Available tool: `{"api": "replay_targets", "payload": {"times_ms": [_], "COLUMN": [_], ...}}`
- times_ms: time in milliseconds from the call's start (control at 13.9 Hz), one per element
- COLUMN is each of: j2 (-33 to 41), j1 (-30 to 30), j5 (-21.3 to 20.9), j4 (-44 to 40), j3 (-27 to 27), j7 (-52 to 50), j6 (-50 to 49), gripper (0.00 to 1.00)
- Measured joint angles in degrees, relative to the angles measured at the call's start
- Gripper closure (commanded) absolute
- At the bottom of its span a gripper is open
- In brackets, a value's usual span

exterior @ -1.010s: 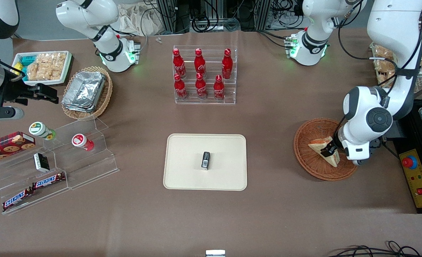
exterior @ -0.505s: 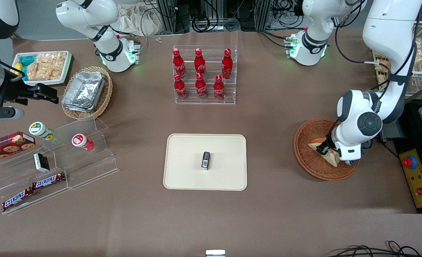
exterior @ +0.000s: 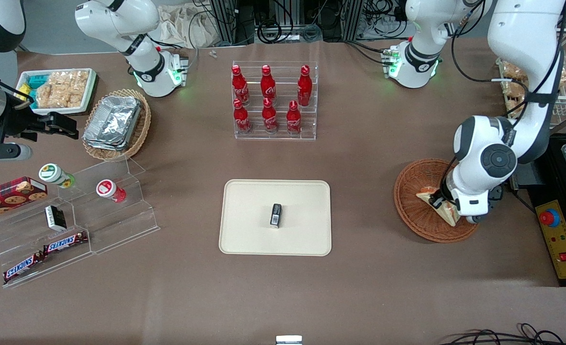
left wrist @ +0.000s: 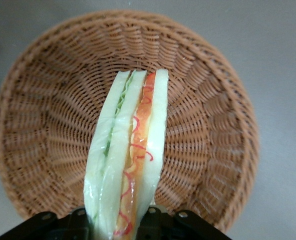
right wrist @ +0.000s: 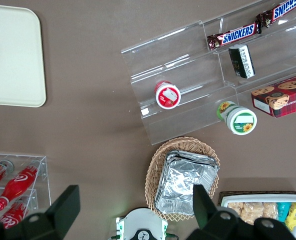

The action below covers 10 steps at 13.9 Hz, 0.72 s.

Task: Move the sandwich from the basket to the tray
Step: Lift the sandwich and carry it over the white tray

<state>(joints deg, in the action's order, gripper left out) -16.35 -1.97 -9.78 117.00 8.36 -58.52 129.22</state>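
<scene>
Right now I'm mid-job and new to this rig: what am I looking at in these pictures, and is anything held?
Two white robot arms stand at a brown table. One picture looks down from the front; the others come from cameras on each arm's wrist. The working arm's pincer is over the round brown basket, closed on the wrapped sandwich. The cream tray mid-table carries only a small black box. Cola bottles, snack bars and foil containers are spread around.
</scene>
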Motion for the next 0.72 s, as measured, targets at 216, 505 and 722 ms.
{"api": "replay_targets", "payload": {"times_ms": [216, 505, 722], "j2": [3.92, 4.87, 3.60], "j1": [0.04, 0.13, 0.27], "j5": [-0.10, 0.01, 0.44], "j4": [-6.05, -20.29, -26.03], "j3": [2.11, 8.27, 14.31], "j7": [0.00, 2.10, 3.57], "j6": [-10.18, -24.98, -27.64], "gripper": [1.00, 1.00, 1.00]}}
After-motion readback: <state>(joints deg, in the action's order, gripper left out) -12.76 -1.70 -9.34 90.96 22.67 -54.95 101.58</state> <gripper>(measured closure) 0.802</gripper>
